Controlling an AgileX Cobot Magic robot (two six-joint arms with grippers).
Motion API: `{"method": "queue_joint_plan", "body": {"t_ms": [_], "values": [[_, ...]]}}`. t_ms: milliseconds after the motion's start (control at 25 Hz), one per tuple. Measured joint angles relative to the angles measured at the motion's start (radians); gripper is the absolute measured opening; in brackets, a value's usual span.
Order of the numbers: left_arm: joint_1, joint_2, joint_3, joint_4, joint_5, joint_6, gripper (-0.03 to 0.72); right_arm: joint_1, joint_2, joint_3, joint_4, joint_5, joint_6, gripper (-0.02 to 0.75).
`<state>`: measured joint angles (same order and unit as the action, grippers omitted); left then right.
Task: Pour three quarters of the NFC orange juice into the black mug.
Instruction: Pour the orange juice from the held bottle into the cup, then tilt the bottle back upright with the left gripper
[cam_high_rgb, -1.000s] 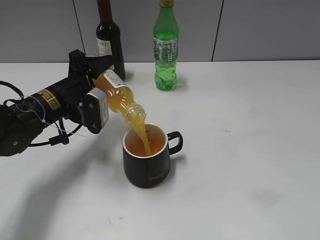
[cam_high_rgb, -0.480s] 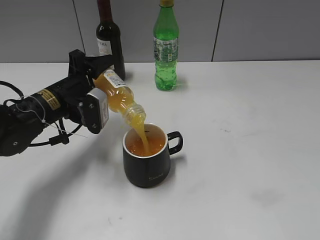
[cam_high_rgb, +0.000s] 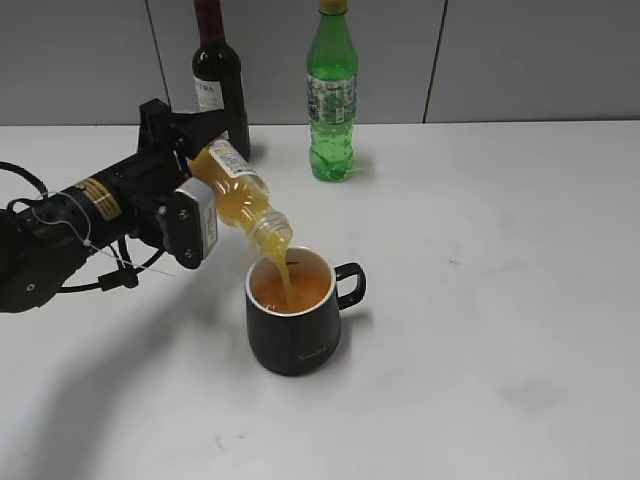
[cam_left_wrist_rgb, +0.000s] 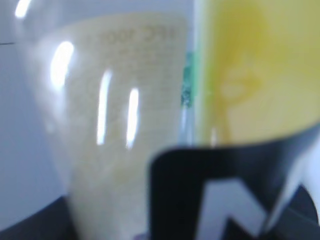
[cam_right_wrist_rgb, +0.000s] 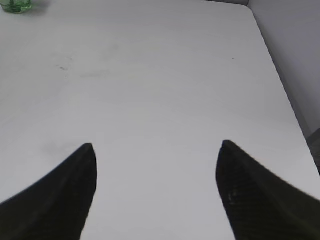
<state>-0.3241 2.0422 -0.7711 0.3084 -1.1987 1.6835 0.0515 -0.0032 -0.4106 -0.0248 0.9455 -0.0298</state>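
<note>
The broad white tabletop (cam_high_rgb: 520, 300) carries everything. From the left of the exterior view reaches the black left arm, whose left end effector (cam_high_rgb: 185, 190) is clamped around the base half of the small clear plastic NFC orange juice bottle (cam_high_rgb: 238, 192). The bottle hangs tilted neck-down, its open mouth just above the rim of the squat matte black mug with the cream-white interior (cam_high_rgb: 295, 325), and a thin orange stream falls into the pool already well up inside. In the left wrist view the bottle (cam_left_wrist_rgb: 150, 125) fills the frame, blurred, with its pale label in view.

The pour is in hand. By my reading a good share of the juice remains in the bottle, so the tilt should be held until roughly a quarter is left, then the neck righted smoothly so nothing dribbles over the mug's side.

The right end effector (cam_right_wrist_rgb: 155, 190) hovers spread and empty over bare tabletop, well apart from the work. At the back stand a tall dark wine bottle (cam_high_rgb: 218, 80) and a green plastic bottle (cam_high_rgb: 331, 95); neither obstructs the pour.
</note>
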Motion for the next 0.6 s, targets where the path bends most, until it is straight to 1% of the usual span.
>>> {"method": "queue_joint_plan", "body": {"t_ms": [600], "values": [[0.000, -0.001, 0.000, 0.006, -0.002, 0.035, 0.472, 0.000, 0.000, 0.000, 0.000, 0.000, 0.000, 0.564]]}}
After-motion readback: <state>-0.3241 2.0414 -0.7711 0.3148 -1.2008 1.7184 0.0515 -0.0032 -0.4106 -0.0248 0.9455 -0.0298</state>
